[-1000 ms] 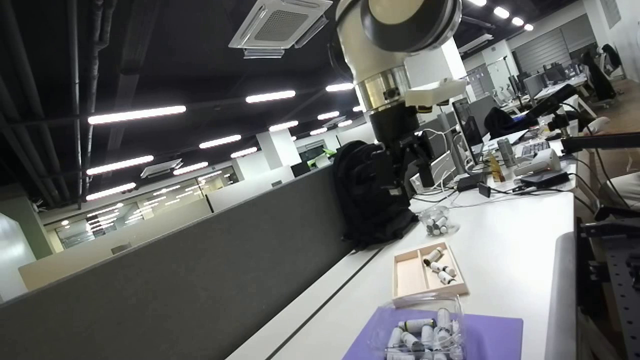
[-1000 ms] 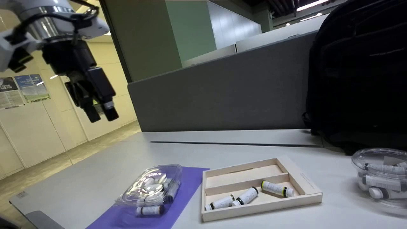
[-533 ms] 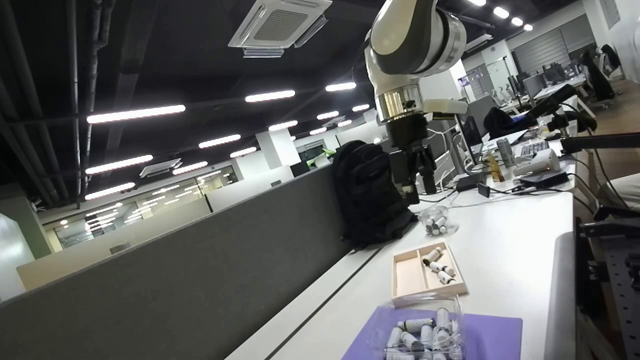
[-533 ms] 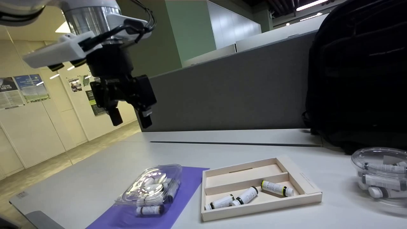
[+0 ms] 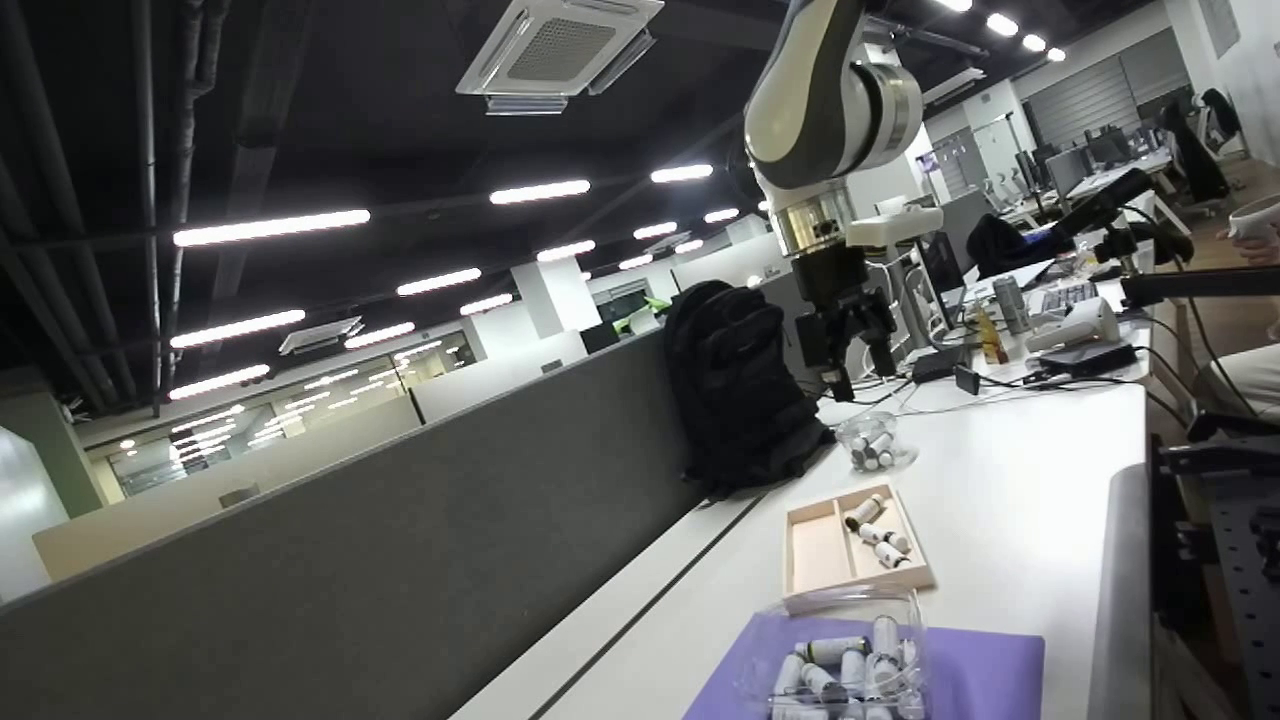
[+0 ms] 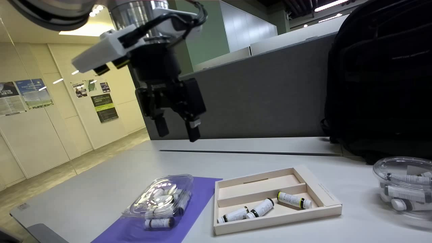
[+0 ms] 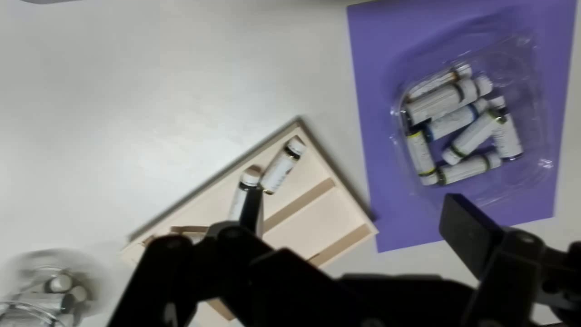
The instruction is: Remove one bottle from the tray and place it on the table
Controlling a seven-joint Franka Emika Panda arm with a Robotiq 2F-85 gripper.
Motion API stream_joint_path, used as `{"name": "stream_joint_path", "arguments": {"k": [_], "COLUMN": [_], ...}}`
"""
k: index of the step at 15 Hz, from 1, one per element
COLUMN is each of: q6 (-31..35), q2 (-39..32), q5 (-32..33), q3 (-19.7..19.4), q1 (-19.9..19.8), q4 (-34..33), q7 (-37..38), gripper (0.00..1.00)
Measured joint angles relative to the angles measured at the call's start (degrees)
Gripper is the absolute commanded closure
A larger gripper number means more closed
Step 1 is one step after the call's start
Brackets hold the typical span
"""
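Note:
The tan wooden tray (image 6: 280,222) stands on the white table (image 6: 101,192). Its nearer compartment in that exterior view holds three small white-labelled bottles lying down: a left one (image 6: 235,214), a middle one (image 6: 260,208) and a right one with a yellow band (image 6: 292,199). The tray also shows in an exterior view (image 5: 818,555) and in the wrist view (image 7: 322,220). My gripper (image 6: 178,131) is open and empty, high above the table. In the wrist view my gripper (image 7: 356,209) has its jaws wide apart; the left finger covers part of a bottle (image 7: 238,197).
A purple mat (image 6: 206,190) beside the tray bears a clear plastic box (image 6: 184,180) of several bottles. A round clear tub (image 6: 401,168) of bottles stands on the tray's opposite side. A black backpack (image 6: 381,84) and a grey partition (image 6: 236,101) stand behind.
My gripper has moved to the right in both exterior views and its wrist has turned. The fingers show farther apart in an exterior view. The tray and bottles have not moved.

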State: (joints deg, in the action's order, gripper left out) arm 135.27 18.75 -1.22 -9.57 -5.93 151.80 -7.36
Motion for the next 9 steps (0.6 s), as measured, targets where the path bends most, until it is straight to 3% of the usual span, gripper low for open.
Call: {"name": "stream_joint_path", "arguments": {"k": [4,9], "q6": [2.4,5.0], "q2": [-12.5,-28.0], "q5": [3.4,4.6], "q3": [-0.4,0.4], "q1": [-5.5,-4.1], "q4": [-7.1,-18.5], "q7": [5.4,13.9], "gripper": [0.00,0.00]}}
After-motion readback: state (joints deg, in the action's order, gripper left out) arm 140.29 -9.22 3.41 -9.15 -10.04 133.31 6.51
